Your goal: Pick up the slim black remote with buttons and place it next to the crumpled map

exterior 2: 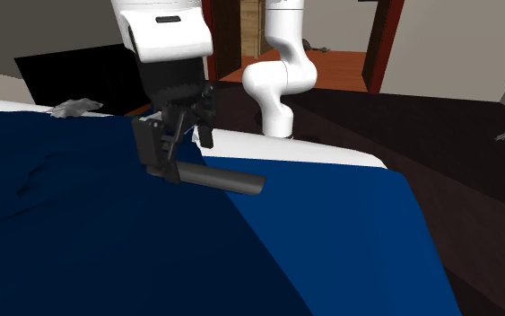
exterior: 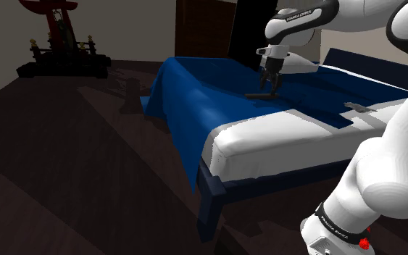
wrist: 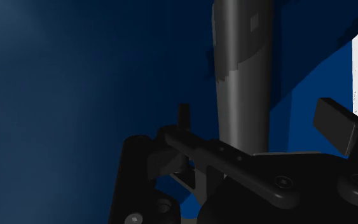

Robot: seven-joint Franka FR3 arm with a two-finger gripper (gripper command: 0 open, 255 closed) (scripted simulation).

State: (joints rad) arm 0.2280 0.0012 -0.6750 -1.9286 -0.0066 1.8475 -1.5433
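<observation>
**While the gripper (exterior: 269, 88) hangs over the remote (exterior: 259, 95), the map (exterior: 356, 109) lies well apart**

Remote: slim dark bar, mid-bed on the blue cover (exterior: 195, 94), directly under the gripper. In the second exterior view one end sits at the fingertips and the rest sticks out toward that view's right. Can't tell whether it rests on the cover or is just off it.

Pincer: fingers apart. In the wrist view the remote runs straight away from the hand between them. A strip of blue shows between the remote and one finger (wrist: 334, 122) — no contact on that side, so not clamped.

Map: crumpled grey sheet on the shoulder view's right, where the blue cover meets the white sheet (exterior: 267, 141). In the second exterior view it sits far left, at the bed's far edge.

Arm (exterior: 383, 166): white, reaching over the bed (exterior: 213, 210) toward the shoulder view's left. A white pillow (exterior: 300, 65) lies just beyond the gripper, on the far side. Dark floor (exterior: 64, 166) to the left of the bed.
</observation>
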